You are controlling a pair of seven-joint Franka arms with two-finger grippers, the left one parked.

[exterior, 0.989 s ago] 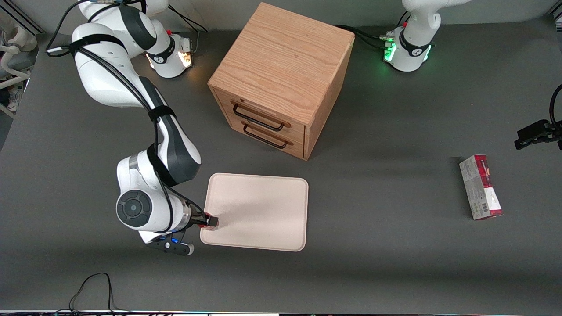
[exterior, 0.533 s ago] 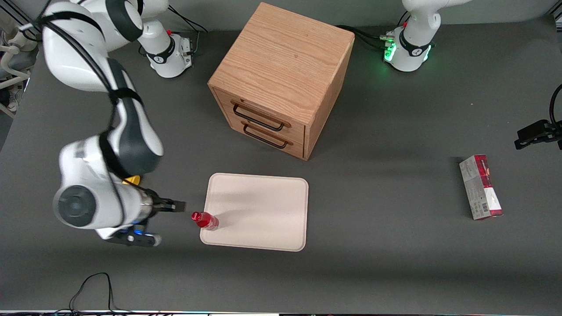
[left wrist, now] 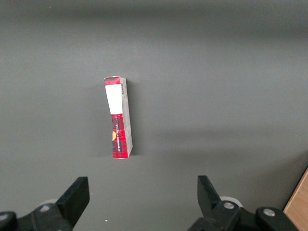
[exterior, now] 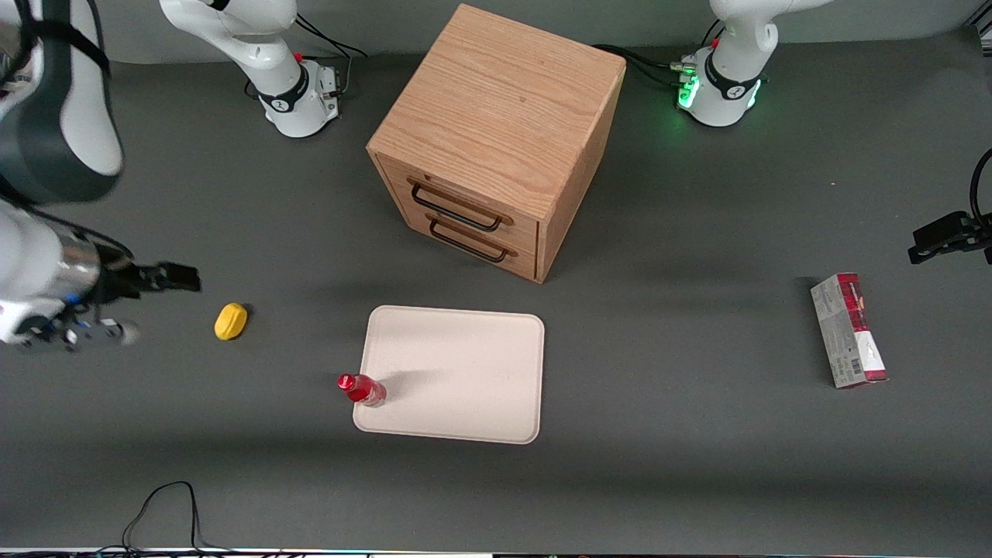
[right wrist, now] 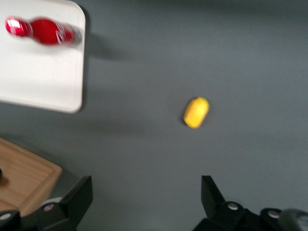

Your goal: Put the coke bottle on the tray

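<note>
The small red coke bottle (exterior: 362,389) stands upright on the cream tray (exterior: 457,372), at the tray's corner nearest the front camera toward the working arm's end. It also shows in the right wrist view (right wrist: 45,31), on the tray's corner (right wrist: 43,82). My gripper (exterior: 177,277) is open and empty, raised above the table far from the tray at the working arm's end. In the right wrist view the gripper (right wrist: 147,195) has its fingers wide apart with bare table between them.
A yellow lemon-like lump (exterior: 231,321) lies on the table between gripper and tray, also in the right wrist view (right wrist: 196,112). A wooden two-drawer cabinet (exterior: 496,139) stands farther from the camera than the tray. A red-and-white carton (exterior: 849,330) lies toward the parked arm's end.
My gripper let go of the coke bottle, which now stands on the tray's corner. The arm has pulled away from the tray and risen toward its own end of the table, uncovering the yellow lump.
</note>
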